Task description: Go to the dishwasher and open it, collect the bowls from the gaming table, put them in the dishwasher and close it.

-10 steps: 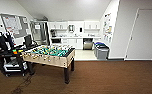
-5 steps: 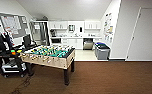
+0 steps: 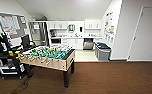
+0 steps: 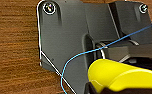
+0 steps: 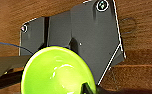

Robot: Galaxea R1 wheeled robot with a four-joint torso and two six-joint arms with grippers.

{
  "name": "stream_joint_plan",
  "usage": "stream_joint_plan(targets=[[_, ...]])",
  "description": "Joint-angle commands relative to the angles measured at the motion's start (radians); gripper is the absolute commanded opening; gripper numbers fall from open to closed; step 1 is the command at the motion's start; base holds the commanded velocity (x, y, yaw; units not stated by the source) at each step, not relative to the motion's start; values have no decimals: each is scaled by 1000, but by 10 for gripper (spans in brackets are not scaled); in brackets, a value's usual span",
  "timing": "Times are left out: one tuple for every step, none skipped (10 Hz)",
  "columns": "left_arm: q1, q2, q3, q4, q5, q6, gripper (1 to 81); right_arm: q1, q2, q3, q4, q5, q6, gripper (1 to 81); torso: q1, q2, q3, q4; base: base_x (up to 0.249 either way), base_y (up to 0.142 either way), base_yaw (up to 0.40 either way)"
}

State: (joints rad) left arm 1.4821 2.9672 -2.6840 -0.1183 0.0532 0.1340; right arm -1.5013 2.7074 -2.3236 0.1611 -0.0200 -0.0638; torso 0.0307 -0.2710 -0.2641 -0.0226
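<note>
I see the dishwasher (image 3: 88,44) far ahead under the kitchen counter, shut, beyond the foosball table (image 3: 48,56). A yellow bowl (image 4: 122,76) sits by my left wrist, a green bowl (image 5: 57,71) by my right — both held, each end effector shut on its bowl.

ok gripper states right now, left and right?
Left gripper: shut on the yellow bowl, seen at its wrist.
Right gripper: shut on the green bowl, seen at its wrist.
</note>
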Motion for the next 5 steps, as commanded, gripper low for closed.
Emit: stream_joint_plan(targets=[[-55,-5,1,8,59,6,10,51,-25,7,-6,-58,-5,10,0,0,0,0,137,-63,0],[-55,-5,1,8,59,6,10,49,-25,7,-6,-58,-5,10,0,0,0,0,138,-66,0],[-55,-3,1,8,59,6,10,48,-25,7,-6,-58,-5,10,0,0,0,0,138,-78,0],[-55,-2,1,8,60,6,10,48,-25,7,-6,-58,-5,10,0,0,0,0,139,-78,0],[-55,-2,1,8,59,6,10,48,-25,7,-6,-58,-5,10,0,0,0,0,138,-78,0]])
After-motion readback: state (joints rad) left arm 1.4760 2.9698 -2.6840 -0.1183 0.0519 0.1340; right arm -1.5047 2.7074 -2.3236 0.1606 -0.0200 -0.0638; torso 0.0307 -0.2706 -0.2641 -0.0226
